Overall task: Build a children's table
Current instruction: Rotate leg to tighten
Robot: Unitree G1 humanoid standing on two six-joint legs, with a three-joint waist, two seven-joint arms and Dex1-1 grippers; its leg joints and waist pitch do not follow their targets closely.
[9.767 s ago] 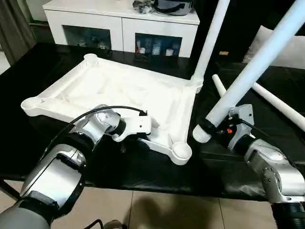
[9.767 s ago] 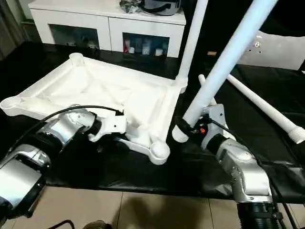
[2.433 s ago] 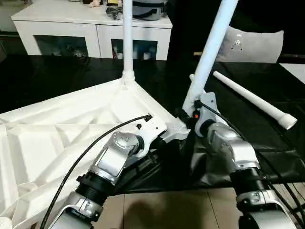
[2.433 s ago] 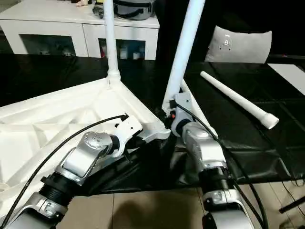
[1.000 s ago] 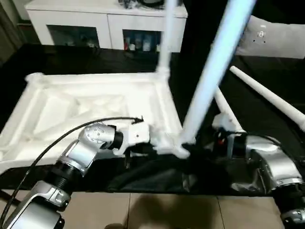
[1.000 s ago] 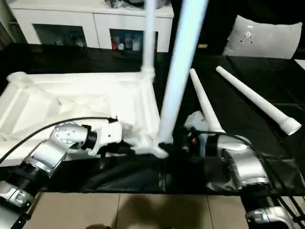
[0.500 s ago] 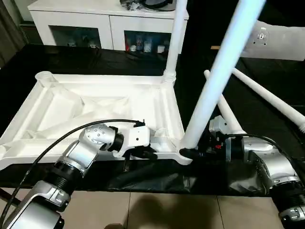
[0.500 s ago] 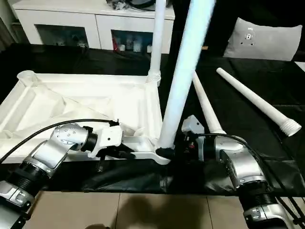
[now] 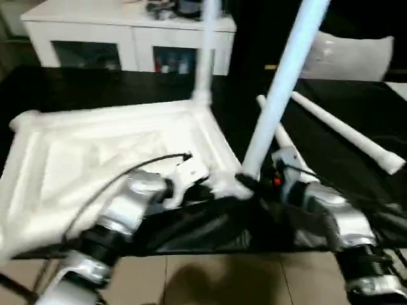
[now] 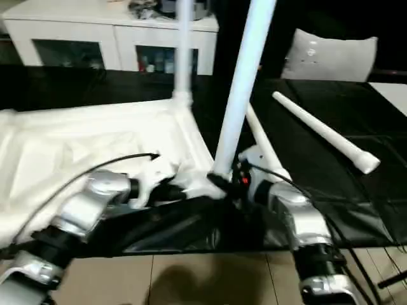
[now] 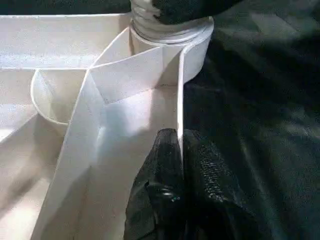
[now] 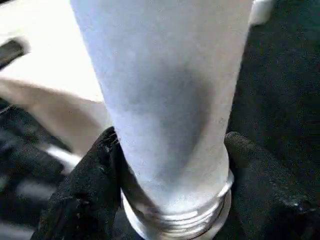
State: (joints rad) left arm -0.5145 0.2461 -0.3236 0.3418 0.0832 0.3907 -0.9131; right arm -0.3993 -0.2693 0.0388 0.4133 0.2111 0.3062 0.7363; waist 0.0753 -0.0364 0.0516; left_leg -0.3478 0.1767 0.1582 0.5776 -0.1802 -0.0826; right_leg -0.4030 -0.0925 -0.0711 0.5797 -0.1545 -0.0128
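The table top (image 9: 95, 159) lay underside-up on the black surface (image 9: 356, 114); its 5 o'clock corner socket (image 11: 172, 47) took the leg (image 9: 280, 95). The right hand (image 12: 170, 200) clasped that leg's base, the left hand (image 11: 172, 170) pinched the rim shut. Twisting should stay square to the threads.

Black-covered surface (image 9: 89, 86) — upturned table top (image 9: 95, 152), two loose legs (image 9: 346, 133) on it.

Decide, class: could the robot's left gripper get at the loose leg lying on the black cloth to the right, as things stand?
Probably not. The left gripper is shut on the tabletop's rim, and the loose leg lies beyond the right gripper and the upright leg it holds.
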